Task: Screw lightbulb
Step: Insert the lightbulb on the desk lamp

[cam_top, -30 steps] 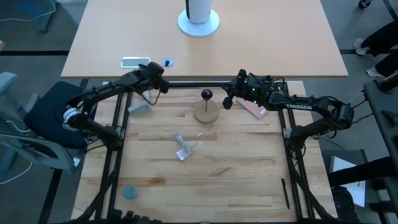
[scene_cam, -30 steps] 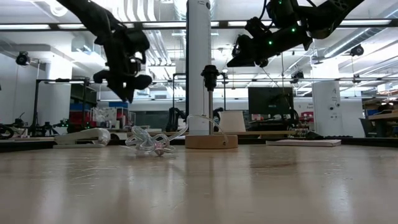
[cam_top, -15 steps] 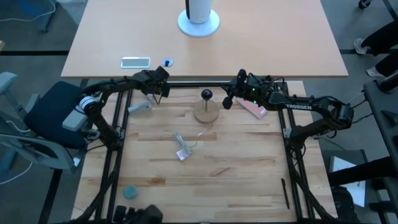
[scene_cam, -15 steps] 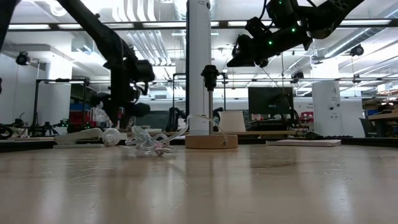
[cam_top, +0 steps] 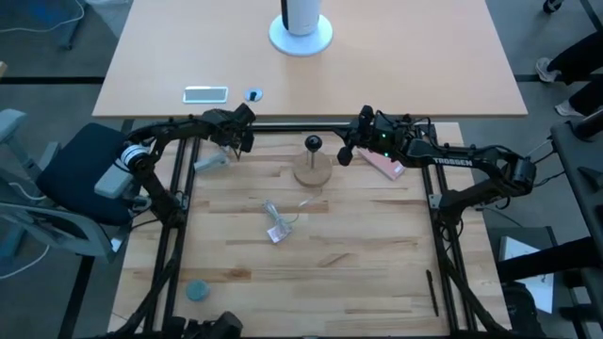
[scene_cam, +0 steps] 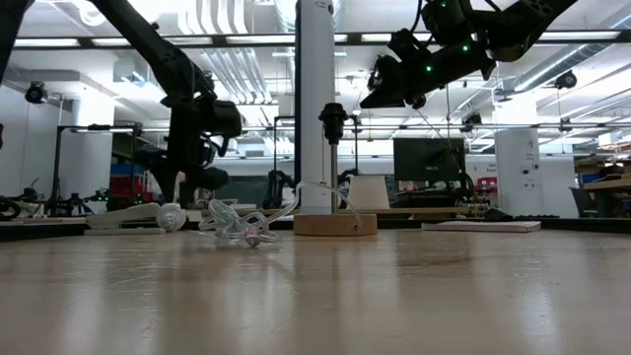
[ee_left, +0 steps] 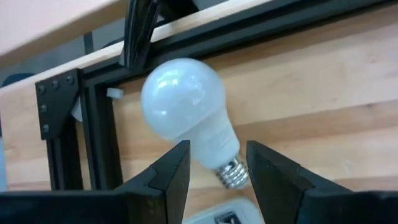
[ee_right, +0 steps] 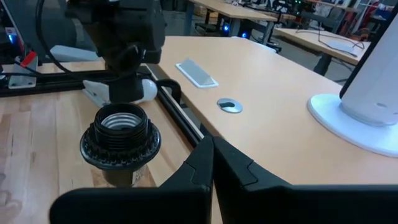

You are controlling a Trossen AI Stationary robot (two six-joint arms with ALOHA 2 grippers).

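Left pincer [ee_left: 211,171], fingers apart, is still above the bulb [ee_left: 186,109] lying far-left on the desk [cam_top: 358,245]; right pincer [cam_top: 347,151] together.

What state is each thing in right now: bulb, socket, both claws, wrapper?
lightbulb: lying on its side on the table, not screwed in.
socket: empty, upright on its wooden stand.
left claw: open, fingers still above the lightbulb.
right claw: shut, empty, raised beside the socket.
wrapper: crumpled, loose on the table.
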